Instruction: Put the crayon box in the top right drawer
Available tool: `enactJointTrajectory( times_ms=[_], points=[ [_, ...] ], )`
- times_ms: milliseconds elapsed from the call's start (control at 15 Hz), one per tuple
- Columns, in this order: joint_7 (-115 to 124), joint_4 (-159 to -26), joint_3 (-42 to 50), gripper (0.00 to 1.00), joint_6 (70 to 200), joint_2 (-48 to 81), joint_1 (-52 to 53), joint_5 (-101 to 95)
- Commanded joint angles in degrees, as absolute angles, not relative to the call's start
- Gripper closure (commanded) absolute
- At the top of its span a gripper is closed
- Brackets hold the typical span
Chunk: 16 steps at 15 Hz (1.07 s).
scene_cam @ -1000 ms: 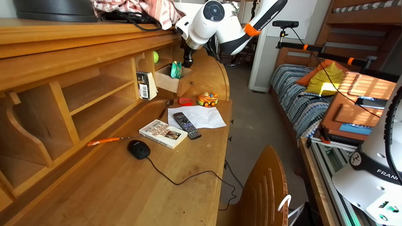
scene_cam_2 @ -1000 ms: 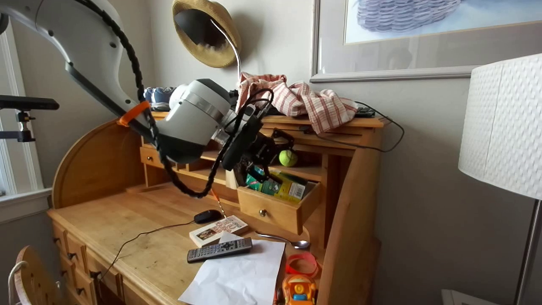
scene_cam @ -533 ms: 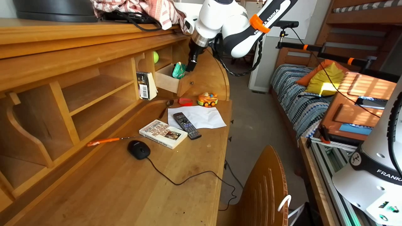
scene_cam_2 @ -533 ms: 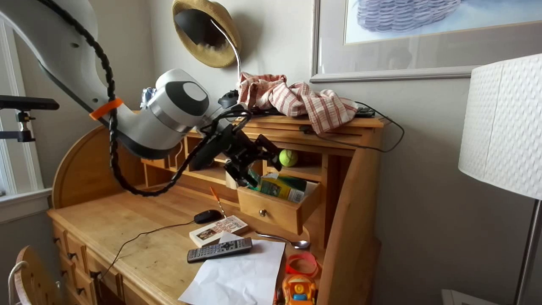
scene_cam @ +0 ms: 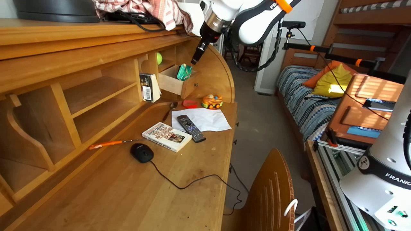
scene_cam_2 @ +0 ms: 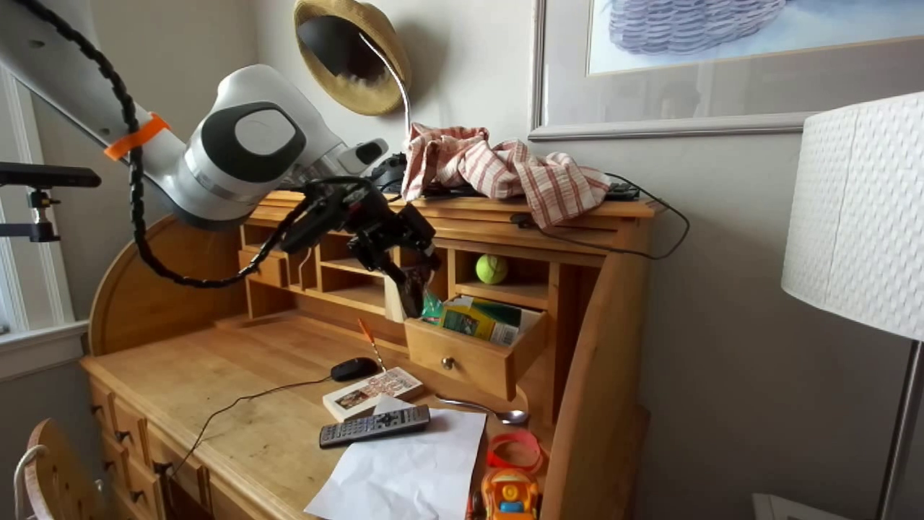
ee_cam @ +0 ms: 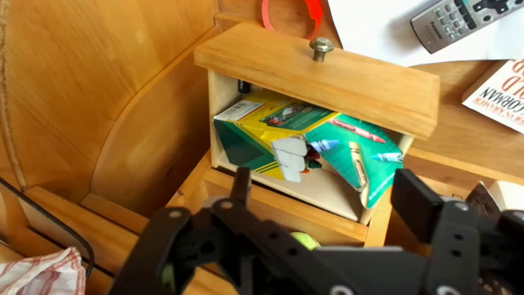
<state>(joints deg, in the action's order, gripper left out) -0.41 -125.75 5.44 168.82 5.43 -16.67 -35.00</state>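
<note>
In the wrist view, taking the crayon box (ee_cam: 294,121) as the clock's centre, the end effector (ee_cam: 327,190) is nearest, its 2 fingers (ee_cam: 417,205) spread well apart. A striped cloth (ee_cam: 45,270) lies at 8 o'clock, and part of a tennis ball (ee_cam: 305,241) shows at 6 o'clock. Beyond, the box sits inside the open drawer (ee_cam: 348,80), its green flap (ee_cam: 368,147) folded out toward 4 o'clock, crayon tips (ee_cam: 314,164) visible in the opening. Farthest, on the worktop (scene_cam: 106,192), are a red band (ee_cam: 316,12) at 12, white paper (ee_cam: 372,37) at 1, a remote (ee_cam: 454,22) at 2 and a book (ee_cam: 501,96) at 3 o'clock
</note>
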Motion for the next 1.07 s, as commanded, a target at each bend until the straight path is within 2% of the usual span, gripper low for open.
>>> enactJointTrajectory(
  times_ms=[0,400,467,867,1000],
  points=[
    [-4.3,-129.4,7.0,0.44,170.4,4.0,-14.1,-25.5],
    [-6.6,-130.0,4.2,0.89,175.9,6.8,-15.2,-12.5],
    [-6.3,-129.8,6.3,0.98,176.1,7.2,-13.0,-11.3],
    [-6.2,-126.9,7.1,1.0,176.8,11.4,-12.7,-8.2],
    [-6.2,-124.6,4.8,1.0,177.5,13.9,-15.0,-7.3]
  ],
)
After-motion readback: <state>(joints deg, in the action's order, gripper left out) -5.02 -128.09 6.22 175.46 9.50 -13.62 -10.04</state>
